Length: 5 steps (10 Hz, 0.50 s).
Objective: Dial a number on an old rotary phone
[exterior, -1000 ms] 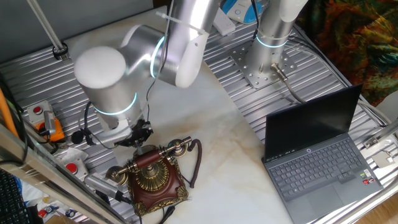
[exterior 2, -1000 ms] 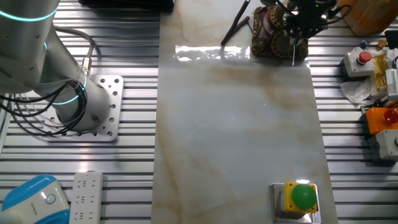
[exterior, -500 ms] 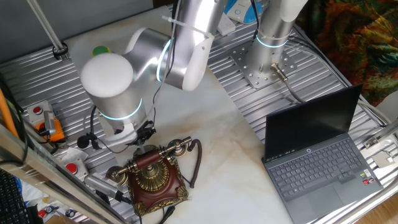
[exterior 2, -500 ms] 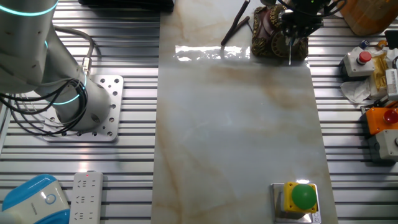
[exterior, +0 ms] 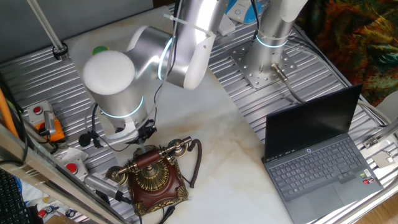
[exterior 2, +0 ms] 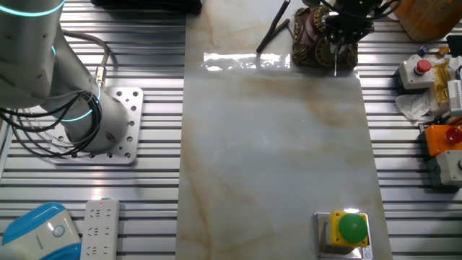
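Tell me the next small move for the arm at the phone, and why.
Probably ease the gripper down and forward onto the brass dial of the old rotary phone. It hangs above the phone's front by the handset, and its thin tip does not appear to sit in a finger hole yet.

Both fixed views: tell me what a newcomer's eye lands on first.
The big silver robot arm dominates, bent down over the old rotary phone at the marble slab's near edge. An open laptop sits to the right. In the other view, a green button on a yellow box stands out.
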Each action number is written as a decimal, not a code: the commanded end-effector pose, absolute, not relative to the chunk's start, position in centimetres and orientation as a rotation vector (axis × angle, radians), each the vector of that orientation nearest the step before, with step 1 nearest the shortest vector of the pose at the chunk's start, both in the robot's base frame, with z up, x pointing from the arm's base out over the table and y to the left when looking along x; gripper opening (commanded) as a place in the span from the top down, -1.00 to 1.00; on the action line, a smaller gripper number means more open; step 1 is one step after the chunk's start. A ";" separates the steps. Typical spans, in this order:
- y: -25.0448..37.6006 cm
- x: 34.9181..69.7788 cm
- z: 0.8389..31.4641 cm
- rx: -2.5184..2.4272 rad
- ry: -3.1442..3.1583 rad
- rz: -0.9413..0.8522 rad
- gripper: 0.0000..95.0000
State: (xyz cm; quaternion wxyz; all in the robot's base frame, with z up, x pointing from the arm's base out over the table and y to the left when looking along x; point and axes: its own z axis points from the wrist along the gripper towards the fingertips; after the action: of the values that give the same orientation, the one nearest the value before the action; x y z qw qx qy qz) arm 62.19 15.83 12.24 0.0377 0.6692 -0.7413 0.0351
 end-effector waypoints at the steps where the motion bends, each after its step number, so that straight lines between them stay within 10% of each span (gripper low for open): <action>1: 15.9 62.2 12.2 2.054 -2.229 0.139 1.00; 5: 16.1 62.4 11.9 2.044 -2.223 0.147 1.00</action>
State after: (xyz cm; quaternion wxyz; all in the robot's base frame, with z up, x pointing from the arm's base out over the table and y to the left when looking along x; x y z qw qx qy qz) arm 62.39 16.15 11.84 0.0602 0.6749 -0.7339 0.0483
